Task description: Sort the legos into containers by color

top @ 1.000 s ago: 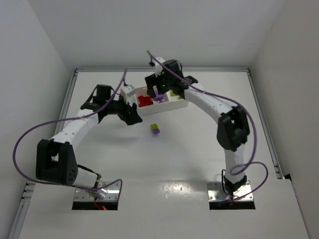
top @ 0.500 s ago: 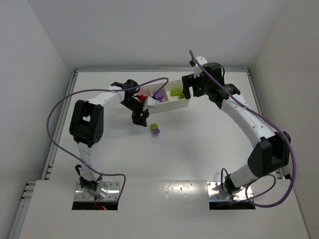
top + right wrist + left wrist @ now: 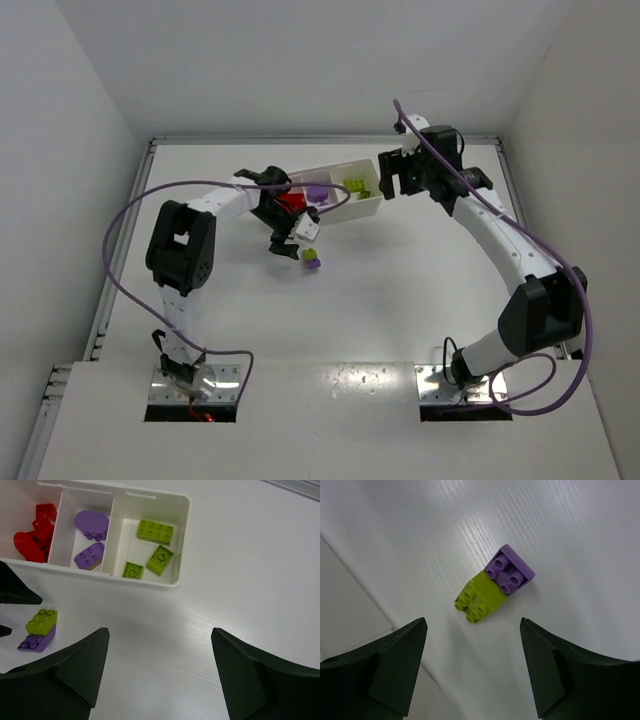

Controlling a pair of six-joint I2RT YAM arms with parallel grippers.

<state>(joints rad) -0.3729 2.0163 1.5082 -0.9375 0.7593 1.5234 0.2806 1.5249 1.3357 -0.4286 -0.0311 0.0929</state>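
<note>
left gripper (image 3: 285, 247) just beside lime-and-purple legos (image 3: 311, 259) | right gripper (image 3: 388, 180) at tray (image 3: 350, 212) right end

Bright, even overhead light (shadows soft); glare patches on glossy white tabletop (image 3: 350, 375); lime-and-purple plastic bricks (image 3: 495, 587) sharp.

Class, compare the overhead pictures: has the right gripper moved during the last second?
Yes. The right gripper has swung rightward, from above the middle of the tray to just past its right end, nearer the table's right edge.
</note>
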